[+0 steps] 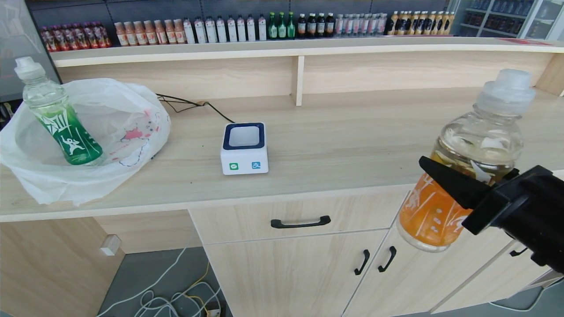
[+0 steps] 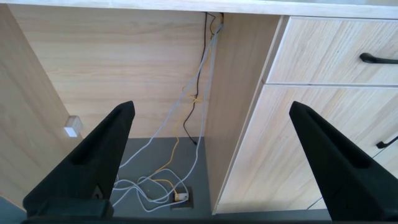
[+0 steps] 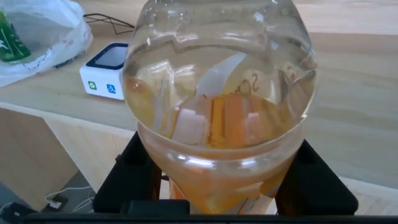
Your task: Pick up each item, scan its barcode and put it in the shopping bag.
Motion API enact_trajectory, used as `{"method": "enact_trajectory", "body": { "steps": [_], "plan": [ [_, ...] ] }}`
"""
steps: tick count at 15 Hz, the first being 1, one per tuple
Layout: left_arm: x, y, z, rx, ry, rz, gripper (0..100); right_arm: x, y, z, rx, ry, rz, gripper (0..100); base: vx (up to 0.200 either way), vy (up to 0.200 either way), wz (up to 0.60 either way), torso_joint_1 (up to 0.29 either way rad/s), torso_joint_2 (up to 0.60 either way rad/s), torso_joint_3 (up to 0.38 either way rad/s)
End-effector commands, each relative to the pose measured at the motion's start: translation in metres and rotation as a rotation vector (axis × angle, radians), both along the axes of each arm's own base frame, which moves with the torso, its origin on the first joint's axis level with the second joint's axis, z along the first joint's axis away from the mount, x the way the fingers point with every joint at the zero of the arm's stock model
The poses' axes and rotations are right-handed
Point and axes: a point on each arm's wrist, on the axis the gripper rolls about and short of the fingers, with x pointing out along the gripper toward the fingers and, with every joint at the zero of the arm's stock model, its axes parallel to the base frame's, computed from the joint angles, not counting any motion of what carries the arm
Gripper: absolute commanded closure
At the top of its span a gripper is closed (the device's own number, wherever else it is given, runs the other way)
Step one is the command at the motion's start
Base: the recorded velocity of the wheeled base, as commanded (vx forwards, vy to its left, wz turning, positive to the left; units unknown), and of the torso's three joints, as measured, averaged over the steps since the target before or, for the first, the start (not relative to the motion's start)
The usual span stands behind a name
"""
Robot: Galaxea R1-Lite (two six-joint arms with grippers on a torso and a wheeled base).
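The right gripper [image 1: 443,178] clamps the orange bottle [image 1: 467,149], 4 o'clock of the scanner [image 1: 243,149]. The left gripper [image 2: 211,111] gapes wide. The green bottle [image 1: 61,119] stands in the bag [image 1: 128,119], 9 o'clock.

A: Head camera?
B: High, looking down across the bench [image 1: 352,145]; scanner [image 1: 244,148] centre, bag [image 1: 114,110] at nine o'clock.
A: Wrists?
B: Right sits close behind its bottle [image 3: 217,124], sharing scanner and bag; left faces the cupboard [image 2: 323,124] under the bench.
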Motion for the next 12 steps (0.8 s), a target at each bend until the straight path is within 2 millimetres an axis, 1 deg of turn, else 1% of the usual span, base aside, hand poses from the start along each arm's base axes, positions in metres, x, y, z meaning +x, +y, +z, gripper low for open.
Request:
{"method": "enact_trajectory", "body": {
  "steps": [1, 2, 4, 6, 9, 10, 11, 12],
  "plan": [
    [0.000, 0.000, 0.000, 0.000, 0.000, 0.001, 0, -0.023, -0.003, -0.009, -0.035, -0.013, 0.061, 100, 0.000, 0.000, 0.00, 0.000, 0.00, 0.000],
    [0.000, 0.000, 0.000, 0.000, 0.000, 0.000, 0, -0.027, -0.002, -0.011, -0.055, -0.017, 0.080, 100, 0.000, 0.000, 0.00, 0.000, 0.00, 0.000],
    [0.000, 0.000, 0.000, 0.000, 0.000, 0.000, 0, -0.028, -0.001, -0.012, -0.060, -0.015, 0.087, 100, 0.000, 0.000, 0.00, 0.000, 0.00, 0.000],
    [0.000, 0.000, 0.000, 0.000, 0.000, 0.000, 0, -0.028, 0.006, -0.012, -0.109, -0.035, 0.115, 100, 0.000, 0.000, 0.00, 0.000, 0.00, 0.000],
    [0.000, 0.000, 0.000, 0.000, 0.000, 0.000, 0, -0.028, 0.033, 0.003, -0.225, -0.154, 0.190, 100, 0.000, 0.000, 0.00, 0.000, 0.00, 0.000],
    [0.000, 0.000, 0.000, 0.000, 0.000, 0.000, 0, -0.034, 0.046, 0.002, -0.281, -0.195, 0.248, 100, 0.000, 0.000, 0.00, 0.000, 0.00, 0.000],
    [0.000, 0.000, 0.000, 0.000, 0.000, 0.000, 0, -0.039, 0.054, -0.002, -0.325, -0.213, 0.291, 100, 0.000, 0.000, 0.00, 0.000, 0.00, 0.000],
    [0.000, 0.000, 0.000, 0.000, 0.000, 0.000, 0, -0.041, 0.056, -0.006, -0.358, -0.222, 0.302, 100, 0.000, 0.000, 0.00, 0.000, 0.00, 0.000]
  ]
}}
